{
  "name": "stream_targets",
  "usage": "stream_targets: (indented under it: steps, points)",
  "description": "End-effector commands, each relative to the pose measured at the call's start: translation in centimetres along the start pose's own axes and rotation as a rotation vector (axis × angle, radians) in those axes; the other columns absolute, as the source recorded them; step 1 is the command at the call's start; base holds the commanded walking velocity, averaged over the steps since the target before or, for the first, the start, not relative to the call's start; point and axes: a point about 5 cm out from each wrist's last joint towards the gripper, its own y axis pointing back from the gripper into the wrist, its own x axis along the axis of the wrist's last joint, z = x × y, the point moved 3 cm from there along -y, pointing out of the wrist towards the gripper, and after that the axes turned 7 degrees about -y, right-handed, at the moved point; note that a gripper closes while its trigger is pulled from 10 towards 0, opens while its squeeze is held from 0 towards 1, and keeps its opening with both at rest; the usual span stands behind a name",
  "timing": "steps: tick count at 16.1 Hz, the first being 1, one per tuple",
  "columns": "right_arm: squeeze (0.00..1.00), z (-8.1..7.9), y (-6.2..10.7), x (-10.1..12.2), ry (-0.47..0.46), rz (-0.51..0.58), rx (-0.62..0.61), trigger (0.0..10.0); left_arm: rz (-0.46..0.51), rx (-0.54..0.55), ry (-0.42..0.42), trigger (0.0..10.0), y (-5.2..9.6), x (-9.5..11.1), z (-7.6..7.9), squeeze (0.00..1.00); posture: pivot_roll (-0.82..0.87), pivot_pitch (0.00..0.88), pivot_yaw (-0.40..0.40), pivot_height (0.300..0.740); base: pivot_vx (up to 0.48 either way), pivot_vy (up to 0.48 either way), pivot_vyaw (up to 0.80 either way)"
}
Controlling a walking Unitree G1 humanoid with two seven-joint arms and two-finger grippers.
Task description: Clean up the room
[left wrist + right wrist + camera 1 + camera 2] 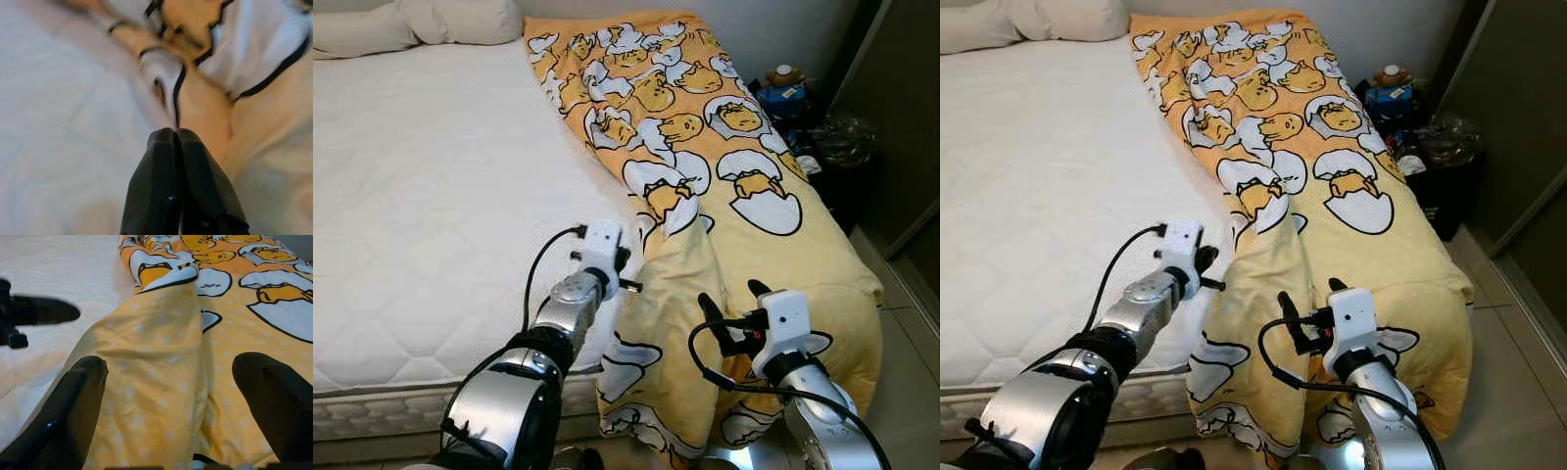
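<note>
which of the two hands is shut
The left hand, over the white mattress edge: fingers pressed together. The right hand gapes.

Left gripper (pixel 178 142) jaws closed, right gripper (pixel 168 382) jaws spread

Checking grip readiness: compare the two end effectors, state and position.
The left end effector has its fingers pressed shut and hangs at the yellow blanket's edge, above the white mattress. The right end effector is open, its fingers straddling a blanket fold. Both point toward the blanket.
</note>
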Motion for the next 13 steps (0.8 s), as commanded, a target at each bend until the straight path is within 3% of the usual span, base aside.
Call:
stream_targets:
  steps: [1,4,6,8,13]
  points:
    - [0.00,0.1,0.1,0.1,-0.007,0.011,-0.006,10.0,0.105,-0.045,-0.037,10.0,-0.2,2.0,0.8,1.00,-0.25,0.038,0.058,0.736,0.000,0.000,0.00]
    - [0.00,0.1,0.5,0.1,-0.002,0.009,0.020,10.0,0.105,-0.042,-0.004,10.0,-0.3,2.5,0.4,1.00,-0.25,0.043,0.056,0.736,0.000,0.000,0.00]
    - [0.00,-0.2,1.3,-0.6,0.023,-0.048,0.091,10.0,0.066,-0.049,0.047,10.0,-0.4,2.4,-0.1,1.00,-0.26,0.050,0.055,0.736,0.000,0.000,0.00]
    - [0.00,-0.4,2.1,-2.0,0.071,-0.151,0.186,10.0,0.029,-0.090,0.023,10.0,-0.5,2.1,0.3,1.00,-0.26,0.055,0.054,0.736,0.000,0.000,0.00]
    - [0.00,0.1,2.2,-1.8,0.064,-0.129,0.153,10.0,0.008,-0.143,-0.019,10.0,-0.5,1.5,1.6,1.00,-0.27,0.054,0.055,0.736,0.000,0.000,0.00]
